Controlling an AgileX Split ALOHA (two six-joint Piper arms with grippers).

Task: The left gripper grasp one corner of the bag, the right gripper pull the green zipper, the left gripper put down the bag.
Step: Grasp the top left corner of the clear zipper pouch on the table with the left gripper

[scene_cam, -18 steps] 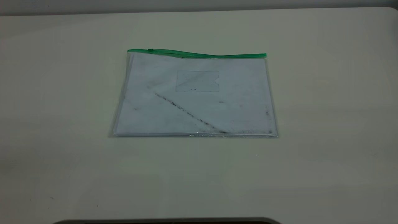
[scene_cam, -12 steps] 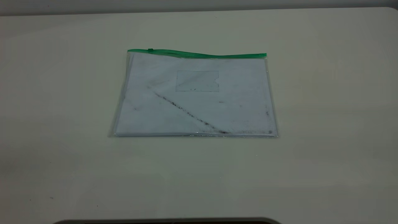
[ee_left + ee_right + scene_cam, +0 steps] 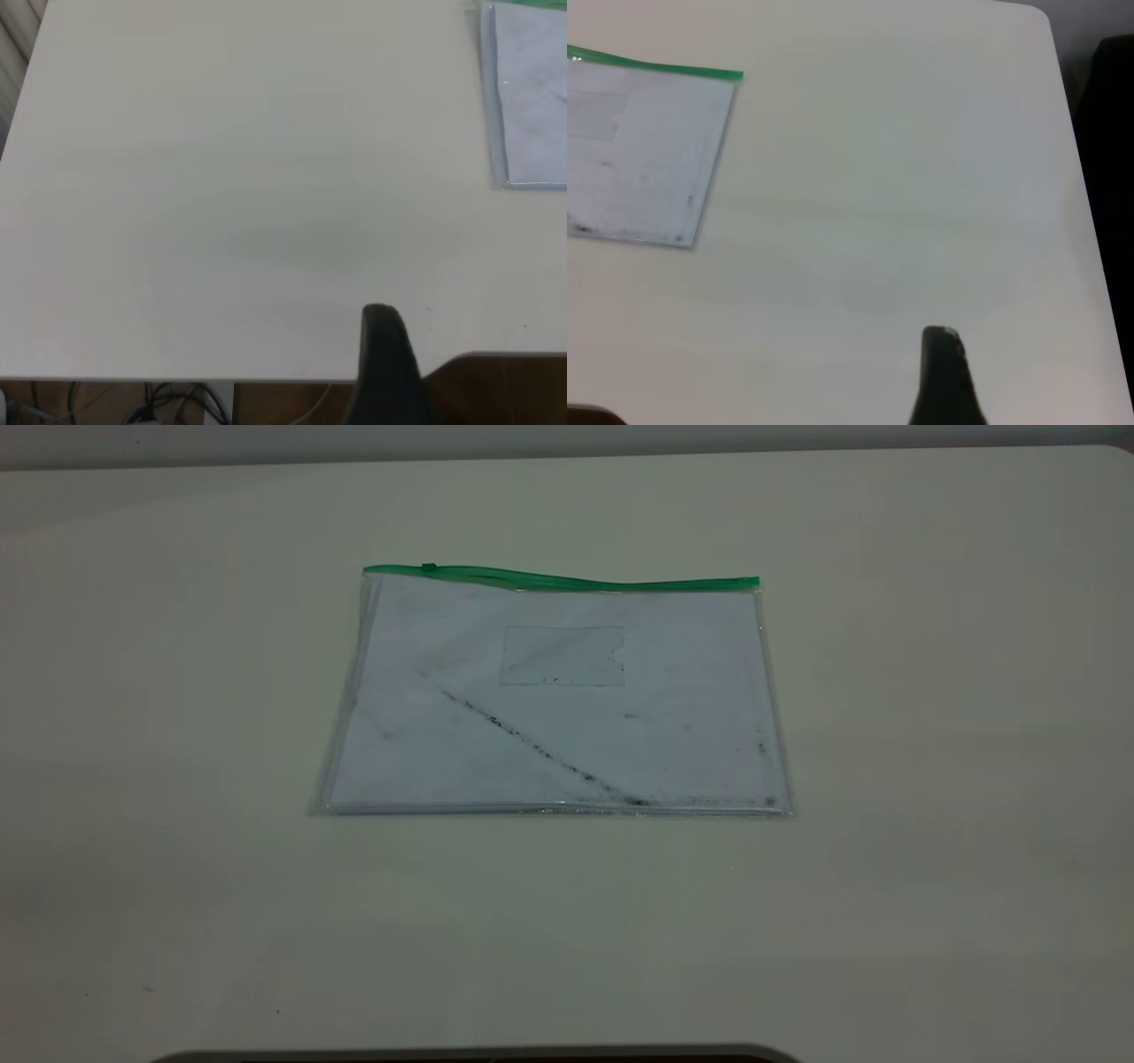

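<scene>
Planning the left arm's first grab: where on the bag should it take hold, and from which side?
Judging from its pose, the bag lies flat on the table, so a corner is the easiest part to pinch. The far left corner, beside the slider end of the green zipper, looks best: the edge there rides up slightly. Come in low from the left, the left arm's side.

left hand point(image 3: 383, 363): one dark finger in frame, rest cut off, aperture indeterminate | right hand point(image 3: 946, 376): same | bag point(image 3: 530, 97): cropped in both wrist views | green zipper point(image 3: 560, 579) slider: too small to resolve
</scene>
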